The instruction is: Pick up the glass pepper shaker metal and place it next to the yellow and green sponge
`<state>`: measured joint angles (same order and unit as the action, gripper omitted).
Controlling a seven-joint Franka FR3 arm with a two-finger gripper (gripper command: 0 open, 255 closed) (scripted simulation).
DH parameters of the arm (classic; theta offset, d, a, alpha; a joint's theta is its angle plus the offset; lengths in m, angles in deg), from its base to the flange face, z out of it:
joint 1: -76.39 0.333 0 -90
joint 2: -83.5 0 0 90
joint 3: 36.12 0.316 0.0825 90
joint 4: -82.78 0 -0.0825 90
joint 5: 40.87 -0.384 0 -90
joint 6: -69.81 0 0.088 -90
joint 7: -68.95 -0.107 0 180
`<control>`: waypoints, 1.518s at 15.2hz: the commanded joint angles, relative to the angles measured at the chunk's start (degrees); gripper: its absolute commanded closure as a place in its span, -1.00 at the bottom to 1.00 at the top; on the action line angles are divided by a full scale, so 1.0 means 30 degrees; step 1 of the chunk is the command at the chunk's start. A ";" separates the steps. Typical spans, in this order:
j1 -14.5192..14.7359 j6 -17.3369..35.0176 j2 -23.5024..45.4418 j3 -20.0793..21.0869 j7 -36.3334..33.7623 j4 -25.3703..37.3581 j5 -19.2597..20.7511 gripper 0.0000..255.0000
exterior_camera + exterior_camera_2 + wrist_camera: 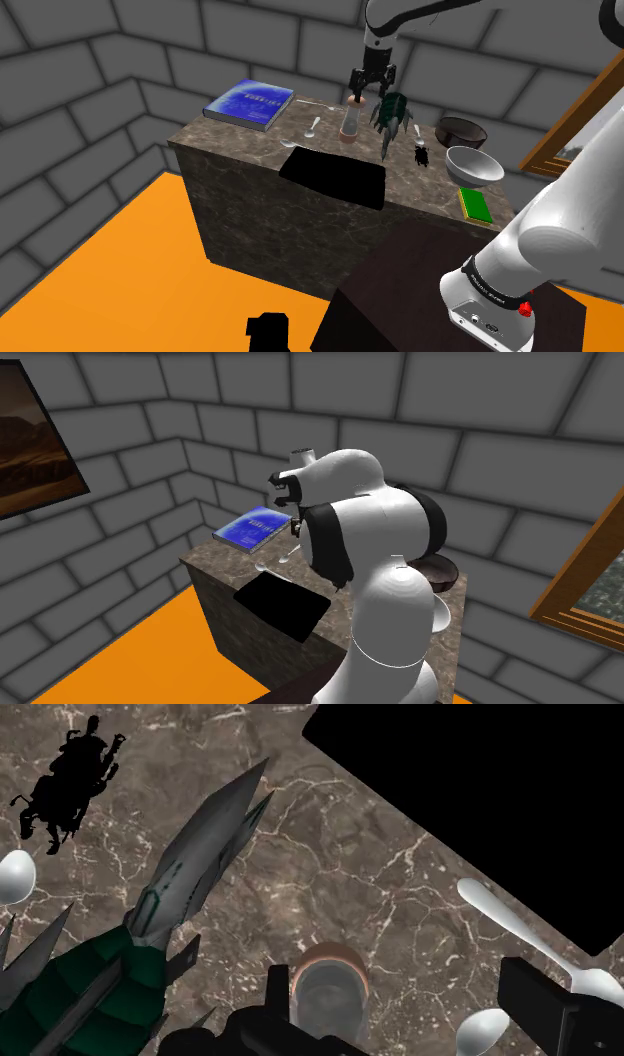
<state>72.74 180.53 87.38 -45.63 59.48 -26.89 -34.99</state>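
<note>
Grey block walls (120,60) and an orange floor (130,250) surround a brown marble counter (240,150) with a flat pure black object on its top.

The pepper shaker (350,115) stands upright on the counter just behind the flat black object. It is a slim jar with a pale, see-through body and a pinkish-copper cap. From above, in the wrist view, the pepper shaker (328,994) is a round copper rim around a grey centre.

The gripper (372,88) hangs directly over the shaker with its fingers spread. In the wrist view the gripper (400,989) has the shaker in the gap between its fingers. The cap sits just beside one finger (276,992) and well apart from the other. Neither finger clasps it.

A dark green spiked object (392,112) with grey points stands close against the shaker on the shoulder view's right, crowding that side of the hand. Two white spoons (314,126) lie on the other side, near the open finger. A blue book (250,103) lies farther to the left. A small black figure (422,155), a dark bowl (462,130) and a pale bowl (474,165) sit to the right. The yellow and green sponge (475,205) lies past the pale bowl at the counter's near right corner, well apart from the shaker.
</note>
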 commanded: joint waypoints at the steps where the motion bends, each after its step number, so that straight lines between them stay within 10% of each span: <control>1: -0.0172 0.0096 0.1486 -0.0150 0.0003 0.1494 -0.0019 -1.00; 6: -0.0636 -0.0167 0.4739 -0.0430 0.0053 0.5228 -0.0169 -1.00; 21: -0.0779 0.1603 0.5205 -0.0463 0.0062 0.3932 -0.0197 -1.00; 22: -0.0779 0.1603 0.5205 -0.0463 0.0062 0.3932 -0.0197 1.00; 23: -0.0779 0.1603 0.5205 -0.0463 0.0062 0.3932 -0.0197 1.00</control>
<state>70.40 185.36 102.97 -47.02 59.66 -15.09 -35.58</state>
